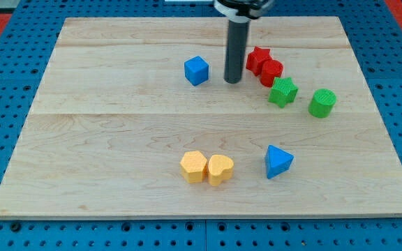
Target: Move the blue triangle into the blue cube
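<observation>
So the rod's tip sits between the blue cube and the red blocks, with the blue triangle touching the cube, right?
Not quite. My tip is between the blue cube and the red blocks, but the camera view shows the blue triangle far apart, near the view's bottom.

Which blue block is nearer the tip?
The blue cube, just to the view's left of my tip; the blue triangle sits far lower right.

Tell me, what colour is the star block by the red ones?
Green star, camera view.

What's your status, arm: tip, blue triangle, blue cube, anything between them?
My tip just right of blue cube, apart. Blue triangle far off, near view's bottom, untouched. Nothing between them.
</observation>
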Motion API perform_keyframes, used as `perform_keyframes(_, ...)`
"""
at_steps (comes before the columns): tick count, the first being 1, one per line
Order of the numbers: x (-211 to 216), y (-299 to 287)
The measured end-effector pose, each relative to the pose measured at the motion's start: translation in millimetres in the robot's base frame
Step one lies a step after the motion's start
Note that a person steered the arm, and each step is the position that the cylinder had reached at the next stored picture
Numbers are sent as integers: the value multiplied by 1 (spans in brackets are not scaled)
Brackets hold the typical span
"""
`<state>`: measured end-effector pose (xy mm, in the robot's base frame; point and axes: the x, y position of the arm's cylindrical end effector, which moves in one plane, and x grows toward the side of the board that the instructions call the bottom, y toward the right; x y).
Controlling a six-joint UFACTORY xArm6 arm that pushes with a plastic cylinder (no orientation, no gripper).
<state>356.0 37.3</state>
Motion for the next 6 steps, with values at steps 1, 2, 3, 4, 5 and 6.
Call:
perform_keyframes(1, 6, -34)
perform_keyframes(2, 46, -13)
perform_keyframes(3, 112, 44)
perform_keyframes(4, 160, 115)
perform_keyframes(5, 204, 111)
perform_keyframes(6, 208, 51)
